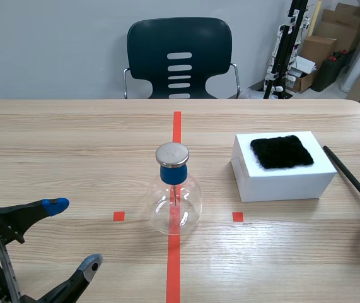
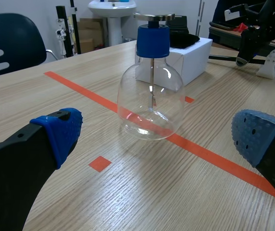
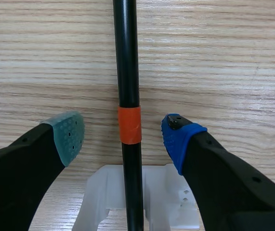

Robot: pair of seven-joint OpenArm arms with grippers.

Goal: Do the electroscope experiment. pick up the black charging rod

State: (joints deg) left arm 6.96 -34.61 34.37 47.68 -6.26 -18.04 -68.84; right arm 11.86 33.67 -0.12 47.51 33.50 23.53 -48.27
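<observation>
Only close-up: orange band (image 3: 129,125) on rod (image 3: 126,57)

Dark chair (image 1: 179,58), cardboard boxes (image 1: 331,38)

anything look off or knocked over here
Nothing stands out. The electroscope flask stands upright, the black cloth lies flat on the white box, and the black rod rests on its white holder between the right gripper's open fingers.
</observation>
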